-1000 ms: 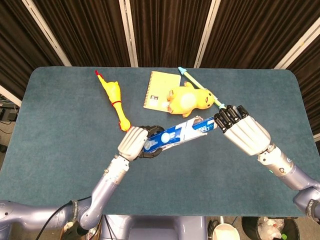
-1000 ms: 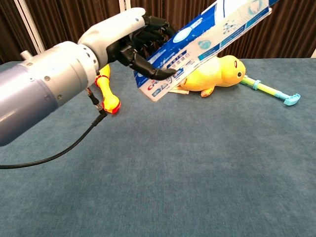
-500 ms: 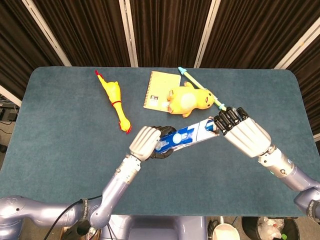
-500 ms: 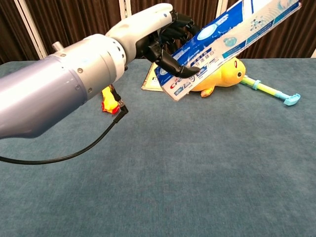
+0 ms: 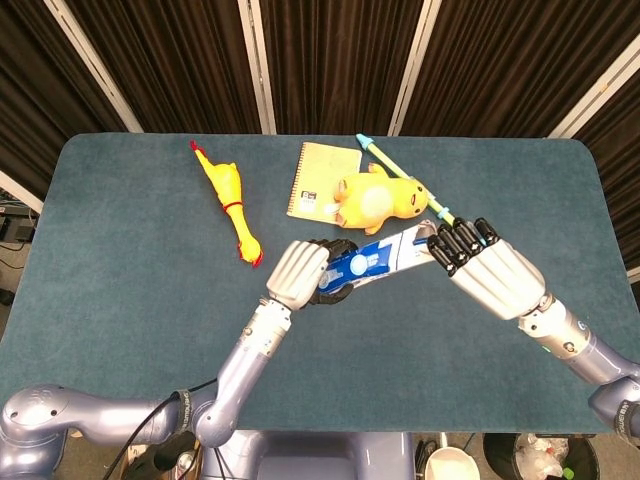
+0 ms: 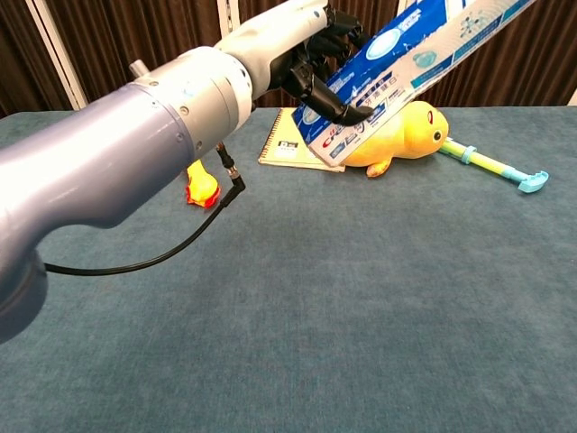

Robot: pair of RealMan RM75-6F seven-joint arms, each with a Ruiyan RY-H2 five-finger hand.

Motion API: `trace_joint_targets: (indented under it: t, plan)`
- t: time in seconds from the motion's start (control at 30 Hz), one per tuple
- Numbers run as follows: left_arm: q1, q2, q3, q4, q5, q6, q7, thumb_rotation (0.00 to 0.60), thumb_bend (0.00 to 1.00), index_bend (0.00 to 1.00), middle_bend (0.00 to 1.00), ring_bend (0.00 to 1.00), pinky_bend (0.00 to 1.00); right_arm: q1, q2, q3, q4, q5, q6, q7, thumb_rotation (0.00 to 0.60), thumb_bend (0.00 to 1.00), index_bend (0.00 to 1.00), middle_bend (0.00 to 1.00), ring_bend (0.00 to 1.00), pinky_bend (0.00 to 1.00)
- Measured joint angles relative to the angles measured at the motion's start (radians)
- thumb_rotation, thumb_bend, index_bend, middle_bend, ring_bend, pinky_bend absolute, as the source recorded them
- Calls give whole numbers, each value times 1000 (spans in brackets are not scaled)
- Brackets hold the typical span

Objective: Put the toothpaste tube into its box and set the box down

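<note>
Left hand [image 5: 300,275] grips the blue-and-white toothpaste box [image 5: 375,262], right hand [image 5: 480,268] grasping its far end; chest view hides the right.

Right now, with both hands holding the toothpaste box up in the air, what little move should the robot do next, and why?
Probably lift the toothpaste box a little higher. The left hand and right hand grip its ends, tilted, off the cloth. Whether the tube is inside cannot be seen.

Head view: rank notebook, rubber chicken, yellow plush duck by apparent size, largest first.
1. Notebook, largest visible area, though the duck covers one corner.
2. Yellow plush duck, close to the notebook in area; that order is unsure.
3. Rubber chicken, longest but thin, smallest area.
</note>
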Motion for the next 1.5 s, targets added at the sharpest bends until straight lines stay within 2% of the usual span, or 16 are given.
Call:
trace_joint_targets:
  t: [0.13,0.27,0.47,0.67,1.1,1.27,1.5]
  plan:
    - [-11,-21,1,36,31,13,-26,600,412,360,537,491,532,-9,-9,8,8,10,25,1,600,610,587,563,443,527]
    - [-20,-30,10,66,78,25,-47,600,412,359,537,491,532,-24,-21,14,29,27,50,6,600,583,466,481,359,476]
    - [-30,-36,29,108,141,36,-93,600,412,359,536,491,532,-42,-39,21,59,45,90,25,600,547,330,403,281,446]
    - [-42,-46,35,133,158,36,-107,600,413,356,535,491,532,-49,-44,30,72,57,112,42,600,517,207,377,257,441]
    - [-48,-68,24,163,178,65,-134,600,419,347,532,491,532,-58,-43,44,61,74,138,56,600,501,163,355,248,433]
    - [-49,-88,5,188,211,110,-208,600,422,336,526,491,530,-64,-44,46,59,78,152,65,600,502,163,355,248,432]
    - [-58,-108,9,250,286,151,-288,600,423,333,523,488,529,-71,-46,47,62,82,162,74,600,502,163,355,248,432]
